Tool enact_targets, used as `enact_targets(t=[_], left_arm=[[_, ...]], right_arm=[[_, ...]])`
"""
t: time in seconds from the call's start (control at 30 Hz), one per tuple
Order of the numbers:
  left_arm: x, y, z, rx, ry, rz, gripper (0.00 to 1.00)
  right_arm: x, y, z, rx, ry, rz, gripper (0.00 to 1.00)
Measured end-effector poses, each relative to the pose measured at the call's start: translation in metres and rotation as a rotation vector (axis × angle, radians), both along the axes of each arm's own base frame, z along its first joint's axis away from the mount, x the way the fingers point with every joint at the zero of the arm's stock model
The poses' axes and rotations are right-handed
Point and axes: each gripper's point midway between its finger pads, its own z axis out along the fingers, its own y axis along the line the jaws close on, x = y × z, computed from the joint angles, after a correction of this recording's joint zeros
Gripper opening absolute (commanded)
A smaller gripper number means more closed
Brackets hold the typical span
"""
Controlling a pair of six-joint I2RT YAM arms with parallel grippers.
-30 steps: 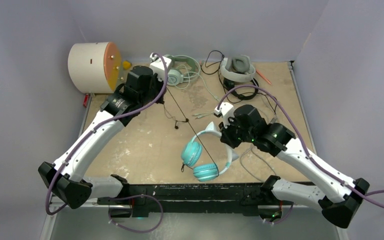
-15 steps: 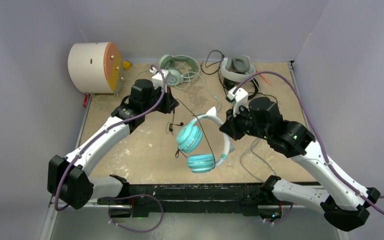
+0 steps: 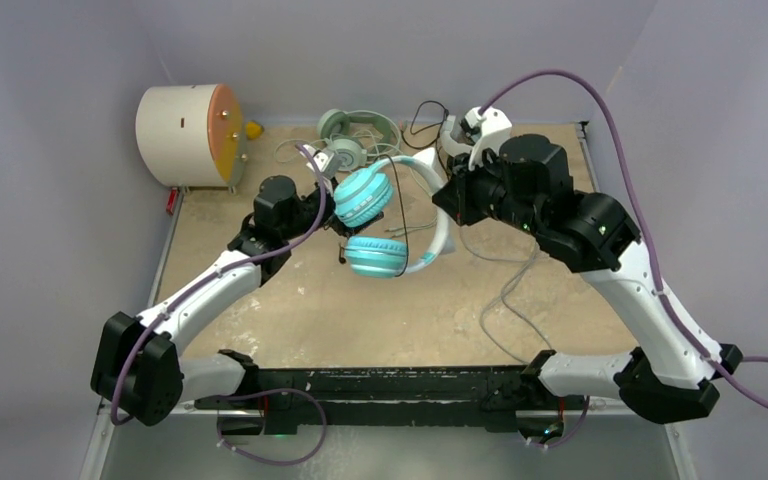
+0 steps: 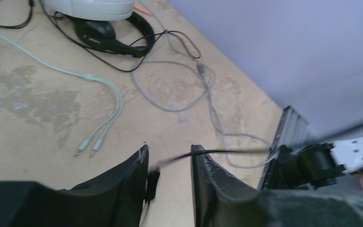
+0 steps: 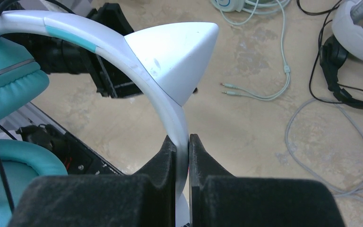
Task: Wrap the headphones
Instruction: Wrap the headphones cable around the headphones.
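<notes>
My right gripper is shut on the white band of the teal-cupped headset and holds it in the air above the table's far middle. Its black cable runs across the gap of my left gripper, whose jaws stand apart; a black plug hangs by the left finger. The left gripper sits just left of the cups. The mint-green headset lies at the back. The white-and-grey headset and the thin black headset lie at the back right, partly hidden by my right arm.
A cream drum with an orange face stands at the back left. A mint cable with two plugs and a loose grey cable lie on the tan table. Purple walls close in the back and sides.
My right gripper has lifted the teal headset higher and carried it up and toward the back. My left gripper has moved nearer and right, staying at the black cable.
</notes>
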Motion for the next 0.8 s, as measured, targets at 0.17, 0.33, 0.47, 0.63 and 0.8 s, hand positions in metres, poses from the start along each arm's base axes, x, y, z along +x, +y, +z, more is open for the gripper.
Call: enact_targets(t=[0.17, 0.33, 0.47, 0.63, 0.8], left_arm=[[0.0, -0.006, 0.01, -0.052, -0.049, -0.03, 0.57], [0.009, -0.012, 0.007, -0.081, -0.1, -0.037, 0.65], [0.019, -0.02, -0.006, -0.09, -0.113, -0.053, 0.74], [0.018, -0.018, -0.021, -0.106, -0.134, -0.047, 0.74], [0.014, -0.014, -0.032, -0.107, -0.154, -0.034, 0.72]], right_arm=[[0.008, 0.006, 0.016, -0.013, 0.006, -0.007, 0.0], [0.008, 0.003, 0.027, -0.018, 0.005, -0.017, 0.0], [0.007, 0.002, 0.041, -0.002, -0.01, -0.017, 0.0], [0.007, 0.002, 0.055, 0.024, -0.032, -0.02, 0.0], [0.008, 0.001, 0.06, 0.027, -0.033, -0.03, 0.0]])
